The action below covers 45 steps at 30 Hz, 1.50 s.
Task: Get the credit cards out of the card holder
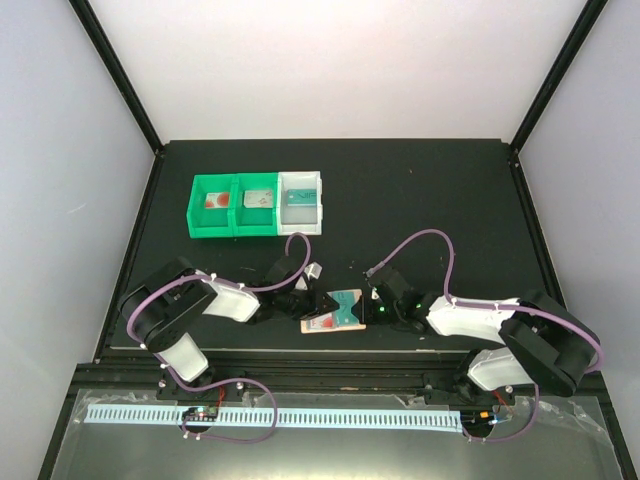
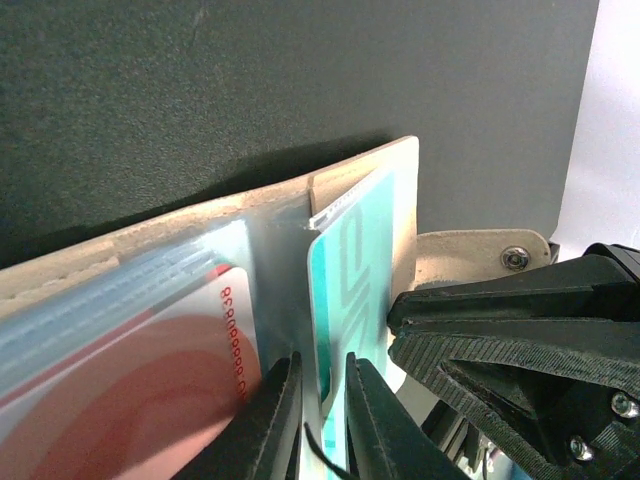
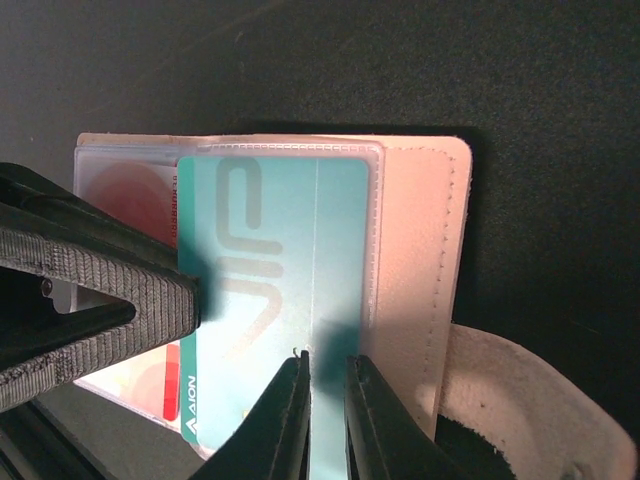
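Note:
The tan card holder [image 1: 322, 326] lies open between my two arms, near the table's front edge. Its tan edge [image 2: 150, 240] and stitched flap [image 3: 420, 250] show in both wrist views. A teal credit card [image 3: 270, 260] sits in the clear pocket on the right half [image 2: 365, 250]. A red-pink card [image 2: 150, 370] lies in the left half's pockets. My left gripper [image 2: 322, 395] is closing on the teal card's edge. Its fingers [image 3: 100, 280] reach in from the left in the right wrist view. My right gripper [image 3: 326, 385] is shut on the holder's clear pocket, near the tab.
Two joined green bins [image 1: 232, 228] and a white bin [image 1: 301, 226] stand at the back left of the black table. Each holds a card. My right gripper's fingers [image 2: 500, 330] crowd in beside the left one.

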### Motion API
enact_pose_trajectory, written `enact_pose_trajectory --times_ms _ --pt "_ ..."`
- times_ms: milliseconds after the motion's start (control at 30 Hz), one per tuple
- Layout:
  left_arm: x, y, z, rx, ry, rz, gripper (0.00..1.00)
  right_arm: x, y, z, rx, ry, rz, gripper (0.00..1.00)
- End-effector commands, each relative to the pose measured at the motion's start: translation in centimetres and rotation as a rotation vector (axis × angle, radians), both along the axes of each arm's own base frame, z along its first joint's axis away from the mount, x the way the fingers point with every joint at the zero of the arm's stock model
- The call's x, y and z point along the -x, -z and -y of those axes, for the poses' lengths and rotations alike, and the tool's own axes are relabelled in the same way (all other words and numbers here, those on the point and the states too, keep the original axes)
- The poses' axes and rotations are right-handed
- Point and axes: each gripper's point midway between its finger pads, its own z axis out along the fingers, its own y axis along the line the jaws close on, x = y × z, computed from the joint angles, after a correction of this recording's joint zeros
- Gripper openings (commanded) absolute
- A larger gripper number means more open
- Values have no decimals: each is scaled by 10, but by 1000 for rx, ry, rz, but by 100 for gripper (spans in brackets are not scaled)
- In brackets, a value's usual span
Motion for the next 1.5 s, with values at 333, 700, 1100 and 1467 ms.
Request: enact_pose_trajectory --times_ms 333,700,1100,1467 --pt "3 -2 -7 -19 -1 35 2 6 21 16 77 30 -37 10" --pt "3 0 -13 -40 -15 31 2 7 23 19 85 38 -41 10" --pt "4 -3 -25 -55 -31 47 2 8 22 18 79 38 -39 10" --pt "4 -15 -39 -96 -38 82 2 5 15 15 70 25 -21 10"
